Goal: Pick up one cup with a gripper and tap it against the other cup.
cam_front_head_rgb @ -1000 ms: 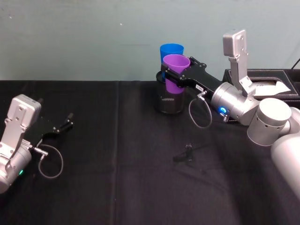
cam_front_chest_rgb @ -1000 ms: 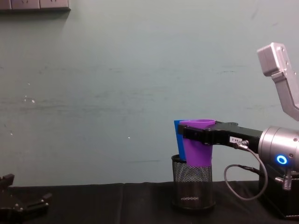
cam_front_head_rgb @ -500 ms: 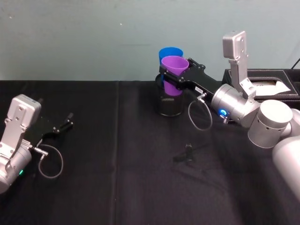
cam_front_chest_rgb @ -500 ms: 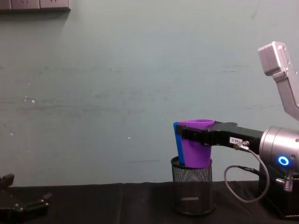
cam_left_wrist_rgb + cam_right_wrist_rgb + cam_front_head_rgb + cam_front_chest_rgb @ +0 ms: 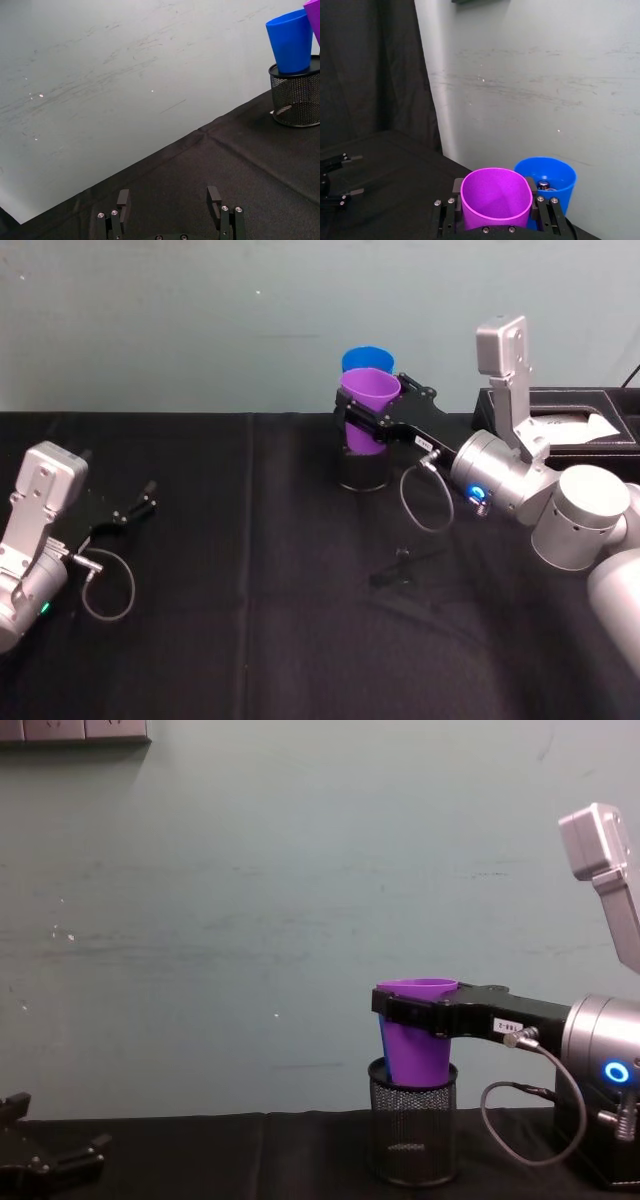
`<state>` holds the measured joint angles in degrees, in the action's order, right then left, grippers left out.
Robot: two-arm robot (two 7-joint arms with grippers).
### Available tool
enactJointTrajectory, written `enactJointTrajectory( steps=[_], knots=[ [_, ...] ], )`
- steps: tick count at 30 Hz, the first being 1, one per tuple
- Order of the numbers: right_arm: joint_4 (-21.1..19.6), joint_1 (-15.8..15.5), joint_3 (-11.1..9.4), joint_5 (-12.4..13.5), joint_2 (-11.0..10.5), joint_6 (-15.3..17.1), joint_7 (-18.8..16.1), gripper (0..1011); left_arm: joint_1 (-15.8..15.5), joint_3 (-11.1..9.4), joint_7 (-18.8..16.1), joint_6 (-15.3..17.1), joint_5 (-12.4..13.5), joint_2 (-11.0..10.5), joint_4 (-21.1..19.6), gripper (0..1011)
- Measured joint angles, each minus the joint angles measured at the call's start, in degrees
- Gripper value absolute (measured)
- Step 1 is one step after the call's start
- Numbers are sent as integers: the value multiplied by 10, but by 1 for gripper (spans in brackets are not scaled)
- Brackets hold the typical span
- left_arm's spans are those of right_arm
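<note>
Between the right gripper's (image 5: 371,414) jaws, smooth tapered purple cup (image 5: 369,389)

The centre and front of the bench (image 5: 250,640) lie open; the sole item there is a small black object (image 5: 400,565). At the rear, the mesh cylinder (image 5: 360,472) blocks low passage, with the blue cup (image 5: 367,358) standing on top of it and the wall (image 5: 150,320) behind. The purple cup (image 5: 368,400), clamped in the right tool (image 5: 372,412), hangs just before the blue cup. The right arm (image 5: 500,475) crosses the right rear beside a black box (image 5: 570,405). The left tool (image 5: 148,497), jaws apart, occupies the left edge.
</note>
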<state>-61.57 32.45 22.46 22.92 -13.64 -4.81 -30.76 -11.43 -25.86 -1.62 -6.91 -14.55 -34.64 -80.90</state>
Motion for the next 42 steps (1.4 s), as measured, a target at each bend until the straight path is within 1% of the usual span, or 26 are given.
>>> enactJointTrajectory(
  steps=[17,26,30,33,35,38,39,40,42],
  knots=[
    [-61,-36,2,5,-22,21,16,724,0,0,0,0,0,0,0,1000],
    [-106,-61,6,6,-37,35,24,726,0,0,0,0,0,0,0,1000],
    [-133,-77,6,5,-45,41,32,726,0,0,0,0,0,0,0,1000],
    [-164,-97,7,-3,-55,41,46,726,0,0,0,0,0,0,0,1000],
    [-175,-107,8,-7,-58,41,51,726,0,0,0,0,0,0,0,1000],
    [-197,-131,8,-14,-62,40,63,726,0,0,0,0,0,0,0,1000],
    [-207,-143,7,-17,-63,40,69,726,0,0,0,0,0,0,0,1000],
    [-207,-143,7,-17,-63,40,69,726,0,0,0,0,0,0,0,1000],
    [-218,-160,7,-22,-63,37,79,726,0,0,0,0,0,0,0,1000]
  ],
)
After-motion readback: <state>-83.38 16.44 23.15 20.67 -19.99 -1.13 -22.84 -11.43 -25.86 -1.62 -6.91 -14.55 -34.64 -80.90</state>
